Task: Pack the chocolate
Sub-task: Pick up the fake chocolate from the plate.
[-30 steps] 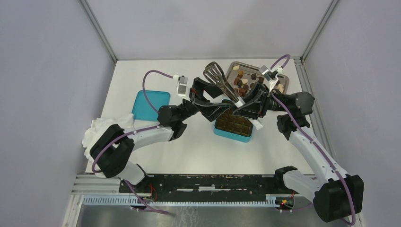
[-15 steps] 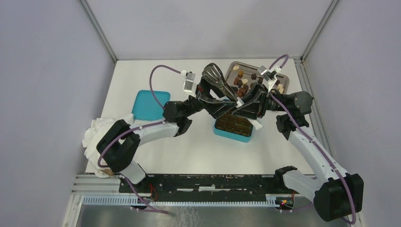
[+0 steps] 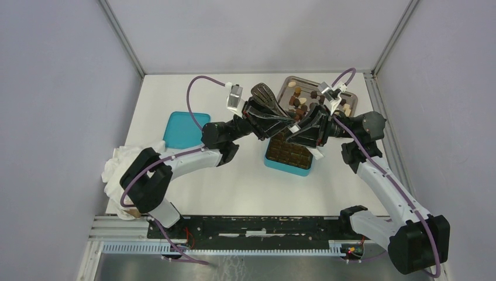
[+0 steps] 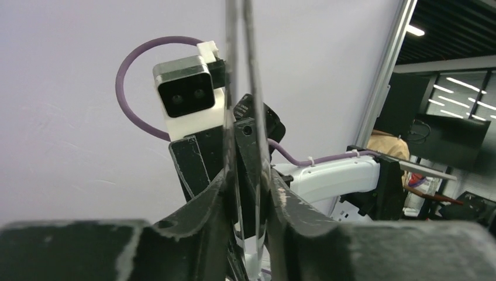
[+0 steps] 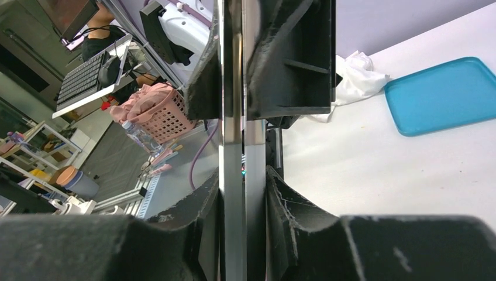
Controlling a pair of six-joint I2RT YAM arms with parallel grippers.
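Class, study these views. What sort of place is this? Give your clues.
Probably a robotics lab: a left arm and right arm bolted to a rail at a white table, pale panels enclosing it, a keyboard and monitor beyond.

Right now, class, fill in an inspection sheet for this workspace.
Surface: white table.
Job's things: chocolates heaped on a metal tray, far right; teal box mid-table, fill unclear.
Clutter: teal lid and white cloth, left.
Grippers: left gripper and right gripper both shut on the tweezers.
Cables: purple cables loop off both wrists.
Surroundings: grey walls, metal frame.
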